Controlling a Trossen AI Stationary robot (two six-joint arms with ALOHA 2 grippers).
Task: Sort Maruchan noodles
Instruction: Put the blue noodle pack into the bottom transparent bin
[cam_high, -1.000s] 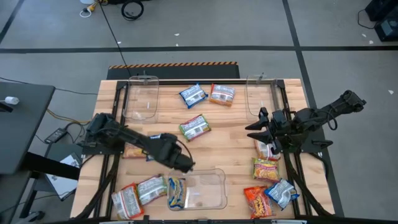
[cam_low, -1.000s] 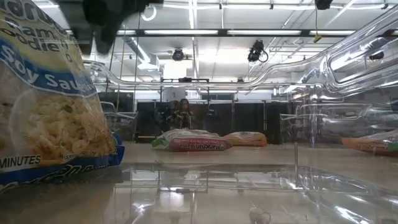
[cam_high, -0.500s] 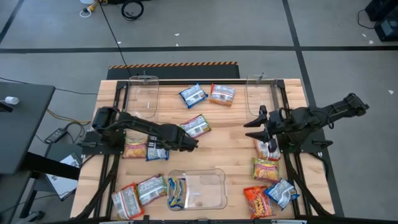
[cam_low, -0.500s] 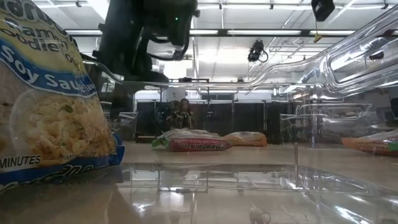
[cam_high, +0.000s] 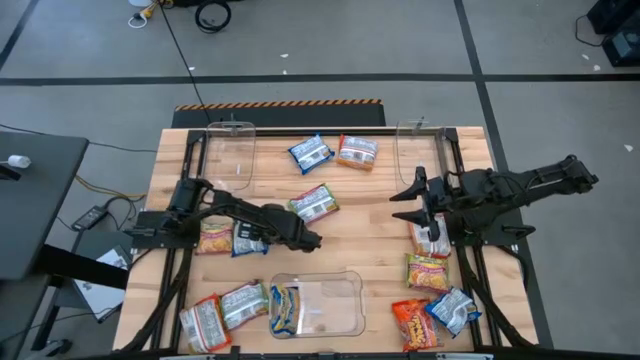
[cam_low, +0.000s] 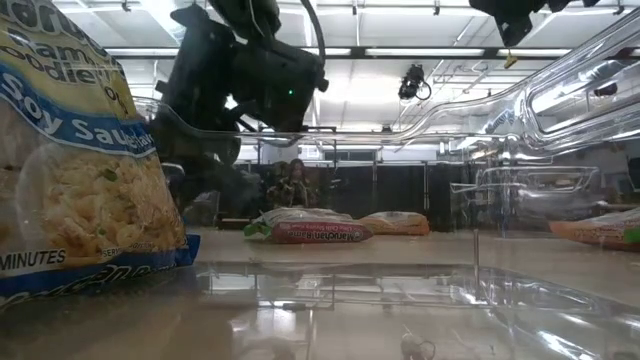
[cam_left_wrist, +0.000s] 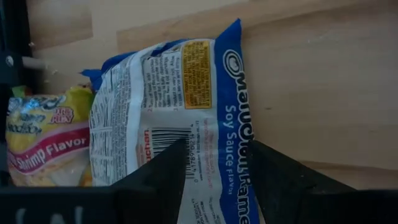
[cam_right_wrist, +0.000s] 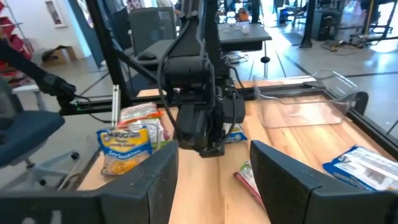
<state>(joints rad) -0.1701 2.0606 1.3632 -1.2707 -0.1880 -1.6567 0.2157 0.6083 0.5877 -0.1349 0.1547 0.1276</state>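
A blue Maruchan noodle packet (cam_high: 247, 240) lies flat, barcode side up, on the wood at the table's left. It sits beside a yellow-pink shrimp packet (cam_high: 215, 238). My left gripper (cam_left_wrist: 216, 148) is open and points steeply down, close over the blue packet (cam_left_wrist: 161, 106). The packet's blue edge strip (cam_left_wrist: 233, 93) shows between the fingers. My right gripper (cam_high: 407, 197) is open and has nothing between its fingers. It hangs raised over the table's right side, pointing level toward the left. My left gripper's open fingers stand astride the blue packet's edge strip, coming from above. I cannot tell whether they touch the packet, which lies flat on the table.
A clear bin (cam_high: 335, 318) at the near edge holds a blue-yellow packet (cam_high: 285, 308). Two more clear bins (cam_high: 225, 160) (cam_high: 420, 155) stand at the far side. Other packets lie at the far middle (cam_high: 357, 152), the centre (cam_high: 313, 203), near left (cam_high: 225, 312) and near right (cam_high: 428, 272).
My left gripper has left the near bin's far rim. It has gone a little toward the far edge and then down, close over the blue packet, still open. My right arm has swung slightly, so its gripper now points more squarely toward the table's left.
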